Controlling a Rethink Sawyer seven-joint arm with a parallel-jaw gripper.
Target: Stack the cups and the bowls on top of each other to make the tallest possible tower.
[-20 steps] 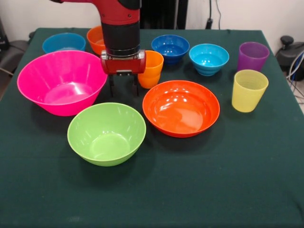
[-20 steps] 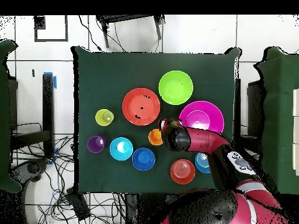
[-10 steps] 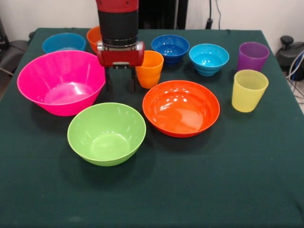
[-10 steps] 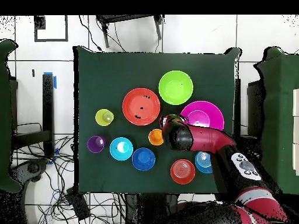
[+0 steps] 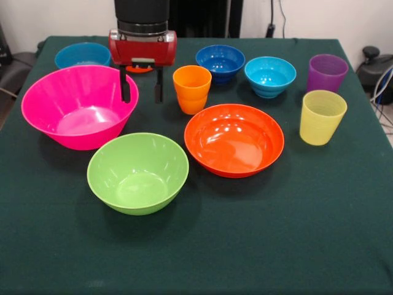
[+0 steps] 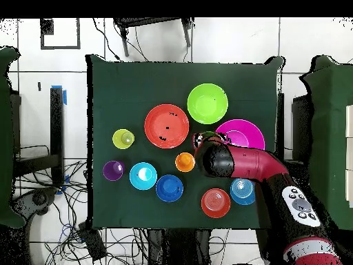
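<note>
My gripper (image 5: 142,91) is open and empty. It hangs above the table between the large pink bowl's (image 5: 80,107) right rim and the orange cup (image 5: 191,89), and touches neither. The lime green bowl (image 5: 137,172) and the shallow orange bowl (image 5: 234,139) stand in front of it. The dark blue bowl (image 5: 220,62), the cyan bowl (image 5: 270,76), the purple cup (image 5: 326,72) and the yellow cup (image 5: 322,117) stand to the right. The blue bowl (image 5: 82,55) is at the back left. The small orange bowl (image 6: 216,202) is mostly hidden behind my gripper in the front view. Nothing is stacked.
The dark green table (image 5: 288,233) carries most of the pieces in its far half. In the overhead view my arm (image 6: 238,164) reaches over the pink bowl's (image 6: 243,131) edge. Cables lie on the floor (image 6: 76,228) around the table.
My gripper has risen and moved left in the front view, from beside the orange cup toward the pink bowl's rim. It stays open. No bowl or cup has moved.
</note>
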